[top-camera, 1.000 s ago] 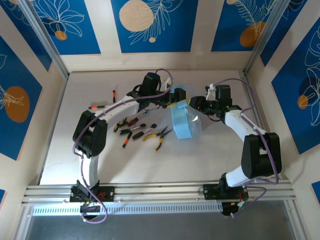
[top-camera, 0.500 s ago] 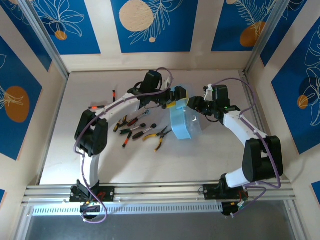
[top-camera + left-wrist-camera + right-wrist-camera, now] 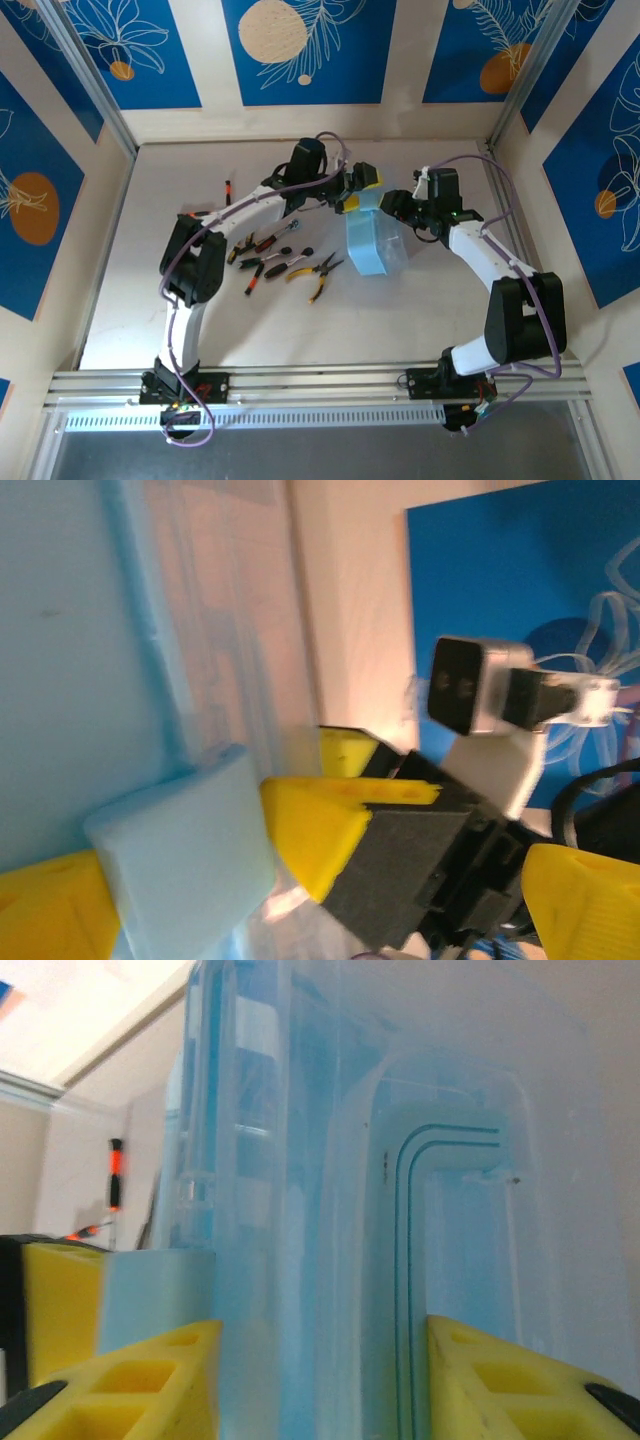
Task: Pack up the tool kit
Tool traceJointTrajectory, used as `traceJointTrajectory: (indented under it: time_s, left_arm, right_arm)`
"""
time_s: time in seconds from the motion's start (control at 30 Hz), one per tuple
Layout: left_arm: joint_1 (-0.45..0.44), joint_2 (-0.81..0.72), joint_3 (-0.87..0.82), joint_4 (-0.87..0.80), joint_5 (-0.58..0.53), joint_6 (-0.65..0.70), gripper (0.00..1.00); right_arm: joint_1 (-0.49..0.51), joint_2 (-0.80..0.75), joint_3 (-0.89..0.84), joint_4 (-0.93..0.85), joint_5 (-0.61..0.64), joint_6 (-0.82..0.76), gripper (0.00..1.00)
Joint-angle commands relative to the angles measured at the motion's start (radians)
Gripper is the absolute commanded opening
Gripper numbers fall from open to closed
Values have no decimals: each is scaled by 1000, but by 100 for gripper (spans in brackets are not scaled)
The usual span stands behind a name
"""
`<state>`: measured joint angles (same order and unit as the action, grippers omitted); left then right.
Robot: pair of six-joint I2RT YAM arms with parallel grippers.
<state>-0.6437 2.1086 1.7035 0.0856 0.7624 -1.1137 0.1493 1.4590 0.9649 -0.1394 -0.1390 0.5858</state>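
Light-blue plastic: the case (image 3: 368, 245) of the tool kit is seen right of centre on the tabletop (image 3: 420, 310), between the two pincers.
Clear lid (image 3: 300, 1160): seen close up from the right wrist, with the blue of the case showing through it.
Right pincer (image 3: 393, 204): clamped on the case at its far end, with a yellow finger (image 3: 150, 1380) pressed to each side of the clear wall.
Left pincer (image 3: 359, 191): jaws held wide apart at the same far end, just beside the right pincer.
Latch tab (image 3: 180, 865): pale blue, seen just beside one yellow finger of the left pincer.
Pliers (image 3: 322, 270): yellow-handled, laid on the tabletop just left of the case.
Screwdrivers (image 3: 265, 255): red-and-black, clustered left of the pliers. Two more are laid further left, well apart from the case.
Case contents: cannot be told.
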Motion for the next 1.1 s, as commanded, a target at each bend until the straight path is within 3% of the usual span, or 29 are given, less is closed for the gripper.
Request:
traceJointTrajectory:
  time_s: [0.0, 0.43, 0.67, 0.9, 1.07]
  left_arm:
    - [-127, 96, -38, 247, 227, -131, 98]
    - [-63, 79, -207, 261, 191, -40, 98]
    - [-43, 116, -172, 167, 142, 100, 98]
    - [-2, 148, -173, 252, 110, 73, 97]
    - [55, 123, -149, 57, 54, 228, 98]
  right_arm:
    - [86, 60, 2, -76, -152, 10, 46]
    - [44, 24, 156, -263, -86, -93, 47]
    - [30, 81, 280, -335, -59, -155, 47]
    - [26, 107, 362, -393, -33, -186, 47]
    - [-12, 77, 400, -458, 8, -236, 55]
